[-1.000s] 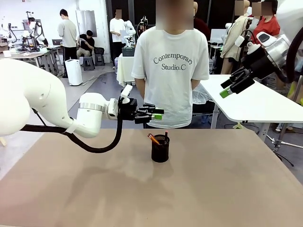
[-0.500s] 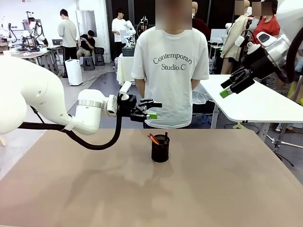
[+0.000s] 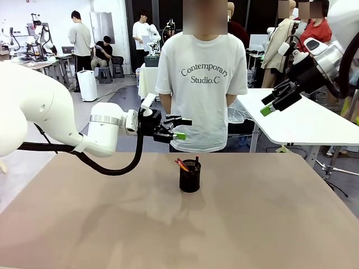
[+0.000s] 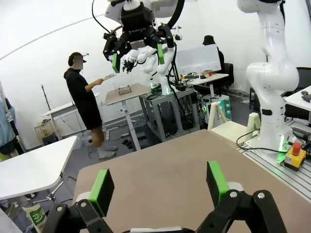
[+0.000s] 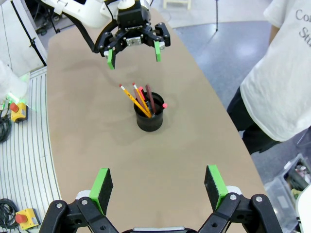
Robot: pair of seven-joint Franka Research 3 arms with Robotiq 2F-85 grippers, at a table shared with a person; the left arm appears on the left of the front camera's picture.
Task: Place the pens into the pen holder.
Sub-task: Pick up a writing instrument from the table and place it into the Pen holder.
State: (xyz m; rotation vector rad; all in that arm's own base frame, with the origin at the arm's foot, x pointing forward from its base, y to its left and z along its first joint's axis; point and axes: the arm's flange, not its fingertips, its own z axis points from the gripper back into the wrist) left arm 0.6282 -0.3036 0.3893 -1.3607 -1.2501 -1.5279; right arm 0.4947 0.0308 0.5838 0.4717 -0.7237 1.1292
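Since the earlier frames, the left claw [image 3: 180, 128] has been drawn back toward 9 o'clock and raised, now spread open and empty above the surface [image 3: 269, 224]. The right claw [image 3: 275, 102] is held high at 2 o'clock, open and empty. The pens [image 5: 142, 100] are seen standing inside the holder [image 3: 190, 176], which is set upright at mid-surface, before the person [image 3: 203, 84].

- The pens [image 3: 183, 165] in the front view, at the frame's centre, are too small to count; their lower parts sit hidden inside the pen holder [image 3: 190, 177].
- The person [image 5: 284, 82] in the right wrist view is cut off by the right edge.
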